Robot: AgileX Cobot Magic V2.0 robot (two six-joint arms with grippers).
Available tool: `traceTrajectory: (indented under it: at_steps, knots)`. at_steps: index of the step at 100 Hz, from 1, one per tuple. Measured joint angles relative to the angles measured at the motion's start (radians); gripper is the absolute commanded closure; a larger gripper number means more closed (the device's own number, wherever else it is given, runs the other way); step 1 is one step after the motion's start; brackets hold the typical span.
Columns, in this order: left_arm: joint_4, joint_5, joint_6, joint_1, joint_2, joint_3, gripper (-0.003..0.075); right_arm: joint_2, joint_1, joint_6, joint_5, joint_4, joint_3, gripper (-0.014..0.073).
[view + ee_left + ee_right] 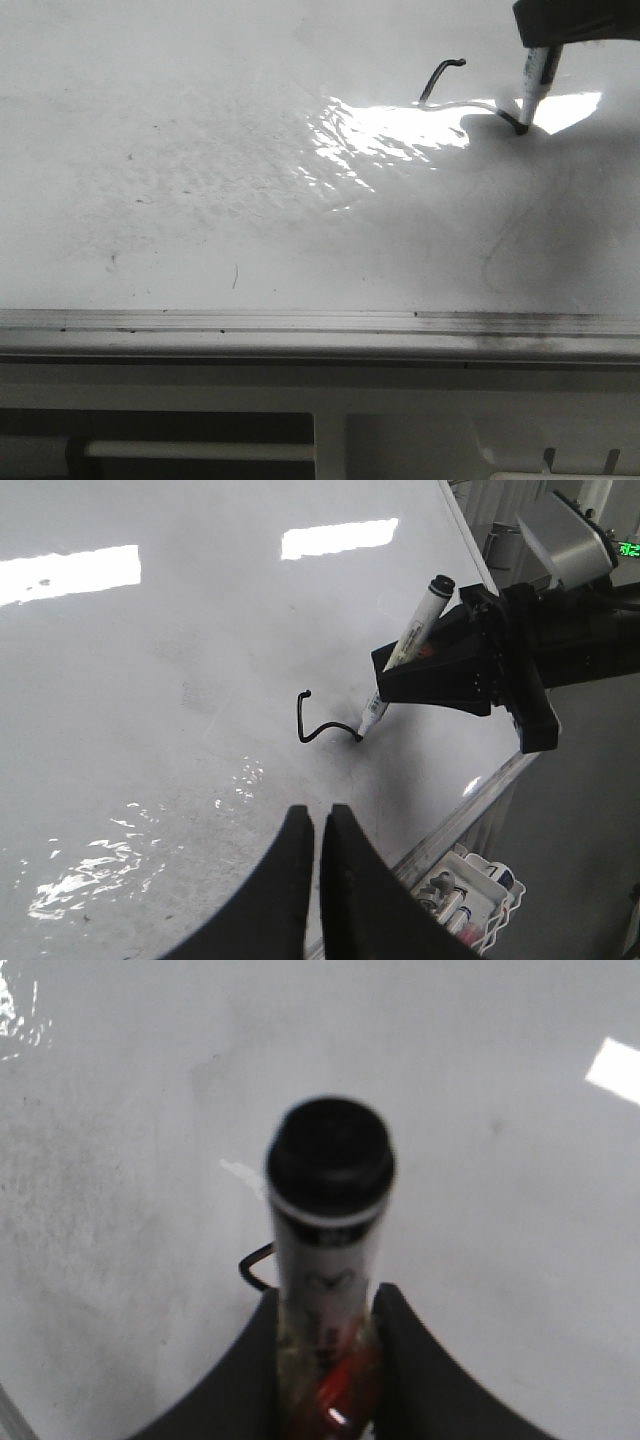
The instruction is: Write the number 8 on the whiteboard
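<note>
**Only the top hook of the 8 was down**

You had the whiteboard filling the front view, glossy and smudged, with a hard patch of glare near the middle and its silver rail along the near edge. Your right gripper was clamped on a black-capped marker, tilted, tip touching the board. Your left gripper hung nearby over the board with its fingers pressed together, holding nothing. The number 8 was so far a short hooked stroke running into the marker tip (no closed loop yet).

You risked most at the crossing: with the marker tilted, uneven pressure could have lifted the tip and broken the line, or dragged it and warped the loops. The glare sat right beside the stroke and might have hidden gaps from you.
</note>
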Motion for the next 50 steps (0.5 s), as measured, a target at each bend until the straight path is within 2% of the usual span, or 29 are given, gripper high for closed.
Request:
traceTrajectory:
  at_steps: [14, 28, 50]
  knots:
    - [0.0, 0.012, 0.0, 0.0, 0.0, 0.0, 0.0741, 0.026, 0.041, 0.0, 0.013, 0.024, 0.002, 0.0664]
    - [0.0, 0.016, 0.0, 0.0, 0.0, 0.0, 0.0741, 0.07, 0.096, 0.002, -0.081, 0.029, 0.004, 0.0664]
    - [0.0, 0.016, 0.0, 0.0, 0.0, 0.0, 0.0741, 0.081, 0.058, -0.026, -0.129, 0.031, -0.035, 0.0664]
